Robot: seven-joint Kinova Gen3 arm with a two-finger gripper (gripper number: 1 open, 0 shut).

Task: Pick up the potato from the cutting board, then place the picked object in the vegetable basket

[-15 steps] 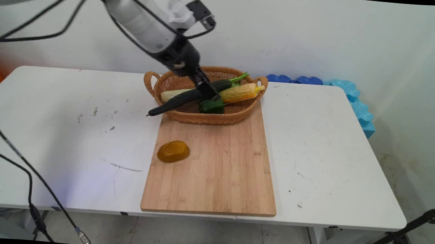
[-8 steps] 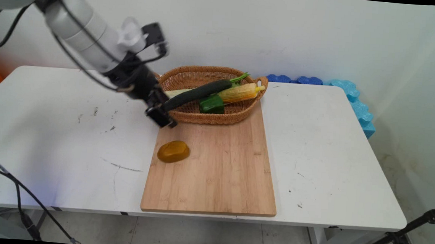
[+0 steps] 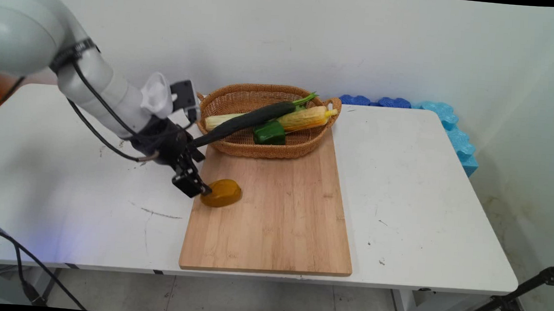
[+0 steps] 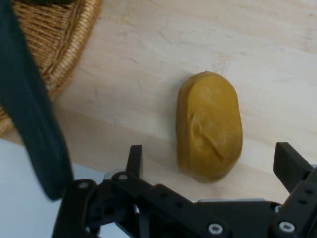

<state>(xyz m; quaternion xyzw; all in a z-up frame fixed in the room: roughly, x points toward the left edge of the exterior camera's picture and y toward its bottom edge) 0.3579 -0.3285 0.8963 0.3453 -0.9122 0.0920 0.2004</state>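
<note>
- The potato lies near the left edge of the bamboo cutting board, its long axis running roughly left to right across the board.
- The gripper hangs low just left of it, jaws spread wider than the potato and holding nothing.
- A wicker basket at the board's far end holds a cucumber, corn and a green pepper.
- The white table is scuffed; blue foam pieces lie against the wall.

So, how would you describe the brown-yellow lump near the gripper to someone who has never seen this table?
Find the wooden cutting board in the middle of the white table. Near the board's left edge lies a potato, right beside the open gripper. It is the only thing lying on the board outside the wicker basket.
</note>
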